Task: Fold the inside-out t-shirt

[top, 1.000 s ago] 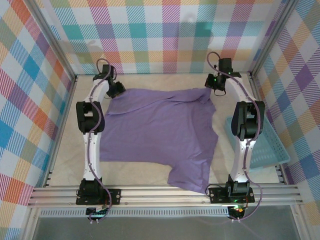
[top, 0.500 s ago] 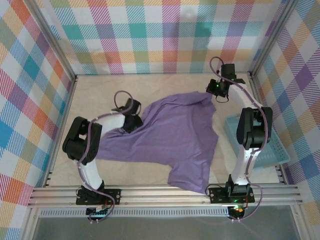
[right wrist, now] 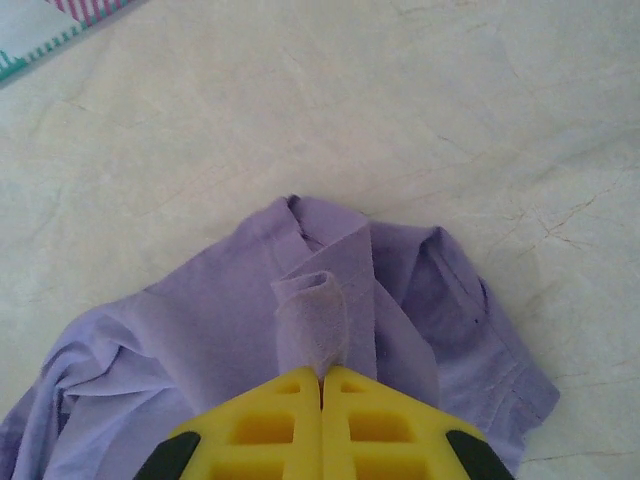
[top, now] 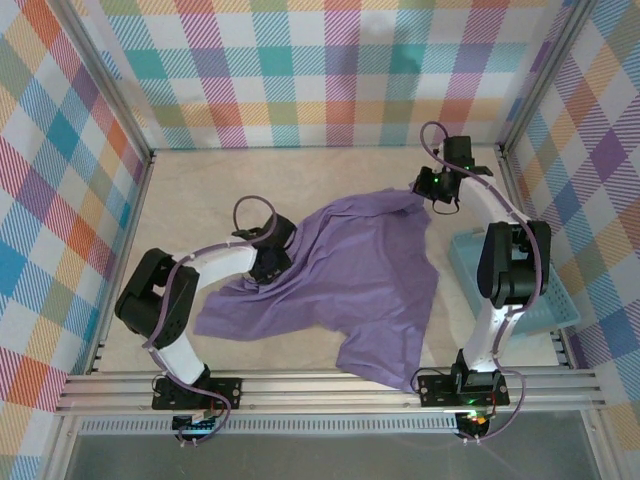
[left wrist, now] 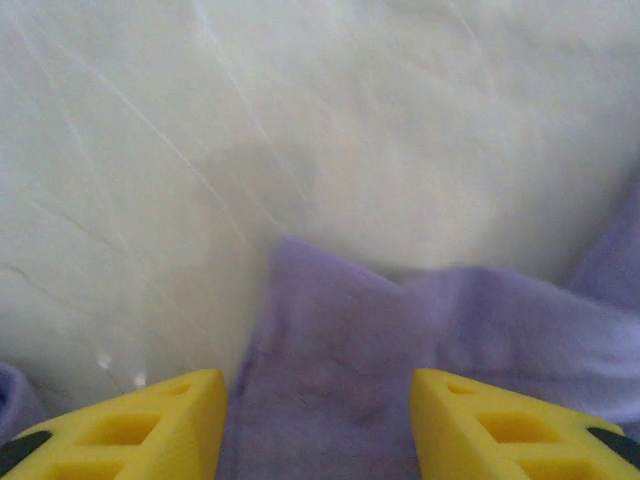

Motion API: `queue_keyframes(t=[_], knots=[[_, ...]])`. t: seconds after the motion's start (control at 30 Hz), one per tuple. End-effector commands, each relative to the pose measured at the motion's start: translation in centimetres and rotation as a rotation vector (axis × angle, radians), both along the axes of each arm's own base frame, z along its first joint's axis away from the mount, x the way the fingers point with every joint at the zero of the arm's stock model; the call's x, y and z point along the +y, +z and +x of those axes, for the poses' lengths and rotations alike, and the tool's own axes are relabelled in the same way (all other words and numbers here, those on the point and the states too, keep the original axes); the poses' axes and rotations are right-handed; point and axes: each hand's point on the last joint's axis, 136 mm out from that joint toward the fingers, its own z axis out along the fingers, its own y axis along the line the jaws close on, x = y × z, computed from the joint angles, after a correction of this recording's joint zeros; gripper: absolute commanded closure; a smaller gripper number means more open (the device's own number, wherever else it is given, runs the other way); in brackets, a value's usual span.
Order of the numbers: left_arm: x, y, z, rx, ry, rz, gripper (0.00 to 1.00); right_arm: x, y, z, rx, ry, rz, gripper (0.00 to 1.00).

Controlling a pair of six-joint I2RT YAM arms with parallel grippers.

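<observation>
Lying rumpled mid-table, the inside-out t-shirt (top: 350, 270) is pinched at its far right corner.
Nearest, one flap of the shirt reaches almost to the near rail (top: 300, 385), with bare table (top: 150, 335) open to its left. Farther in, the left gripper (top: 268, 265) (left wrist: 318, 380) sits on the shirt's left edge, its jaws parted and loose over the cloth lying between them. The light blue basket (top: 530, 295) stands near the shirt's right edge, crowding that side. At the far right corner, the right gripper (top: 438, 192) (right wrist: 321, 375) is clenched on a small upright fold of the fabric. Beyond the slanting far edge, bare table runs clear to the plaid far wall (top: 320, 80).
</observation>
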Motion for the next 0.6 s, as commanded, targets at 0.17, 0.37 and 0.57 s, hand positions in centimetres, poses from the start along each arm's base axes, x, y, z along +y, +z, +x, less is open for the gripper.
queue_keyframes(t=[0.17, 0.37, 0.57], knots=[[3.7, -0.8, 2.0, 0.017, -0.003, 0.053, 0.49, 1.0, 2.0, -0.7, -0.044, 0.022, 0.036, 1.0], [5.8, -1.3, 3.7, 0.033, 0.01, 0.017, 0.51, 1.4, 1.6, -0.9, -0.036, 0.032, 0.033, 1.0], [3.7, 3.1, 3.2, -0.059, -0.106, 0.105, 0.51, 1.5, 1.6, -1.1, -0.033, 0.035, 0.029, 1.0]])
